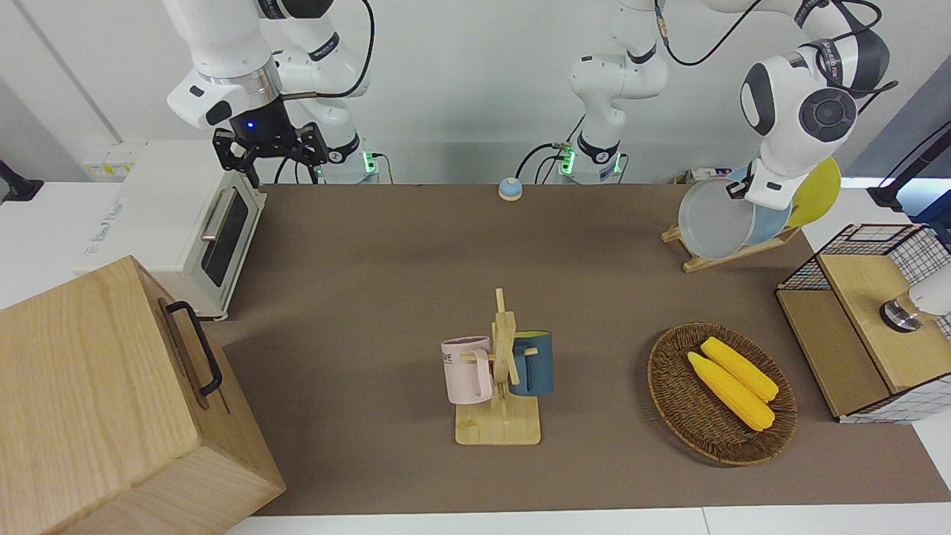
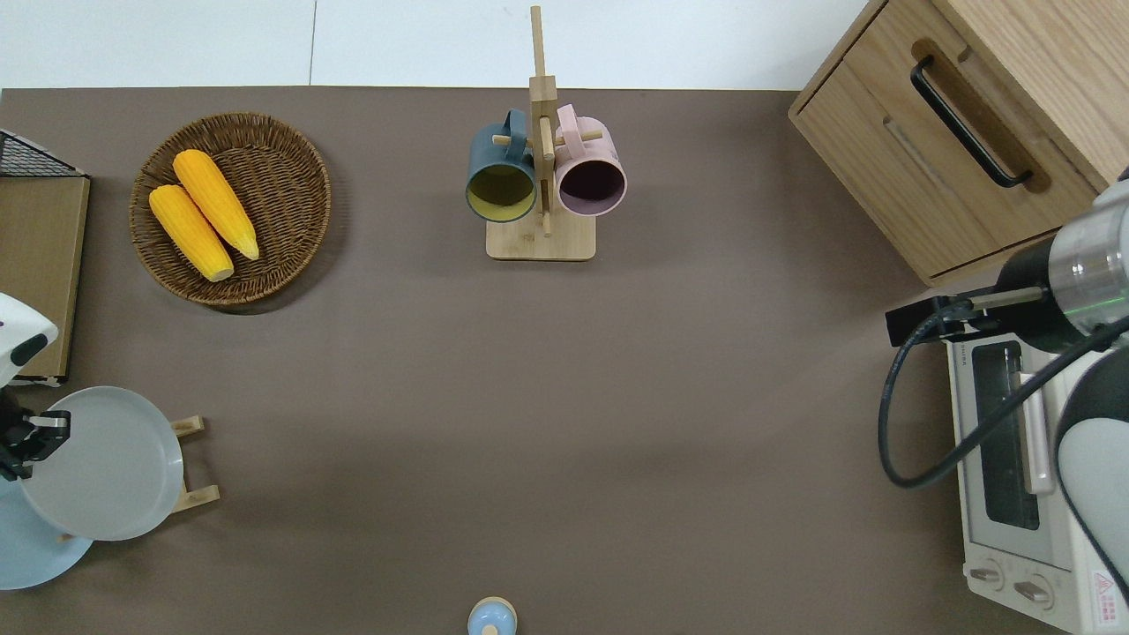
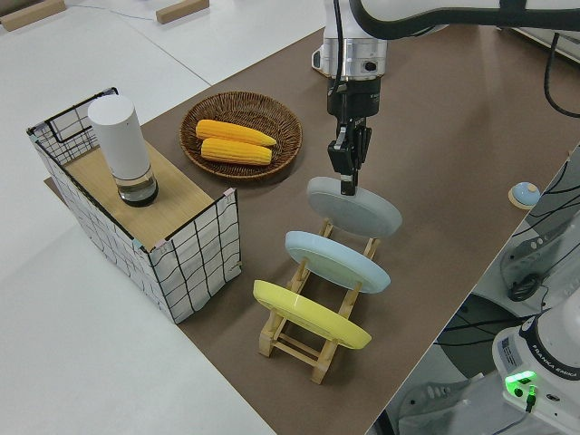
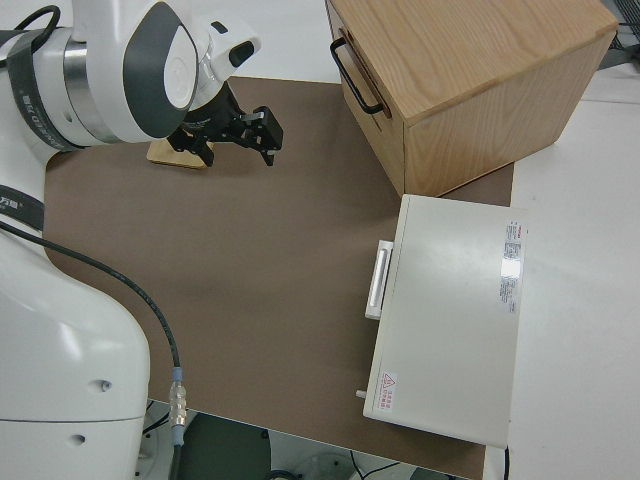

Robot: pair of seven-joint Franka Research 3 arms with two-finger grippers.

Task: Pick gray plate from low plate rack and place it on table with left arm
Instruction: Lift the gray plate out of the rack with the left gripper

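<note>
Lifting looks like the step in hand: the left tool (image 3: 348, 177) is clamped on the upper rim of the gray plate (image 3: 355, 207), which sits at the low plate rack (image 3: 319, 313) near the worktop (image 1: 416, 282) corner at the left arm's end, on the edge nearest the robots. Whether the plate's lower rim touches the rack's rails I cannot tell.

To do this well, I would draw the plate up along the slant of the pegs, not straight sideways, so its lower rim clears the rack without dragging on the light blue plate (image 3: 337, 260) just beside it.

A round plate has no long axis; it stands tilted on edge, its hollow face turned up and away from the robots.

The right arm is parked, its tool (image 1: 271, 146) spread apart.
</note>
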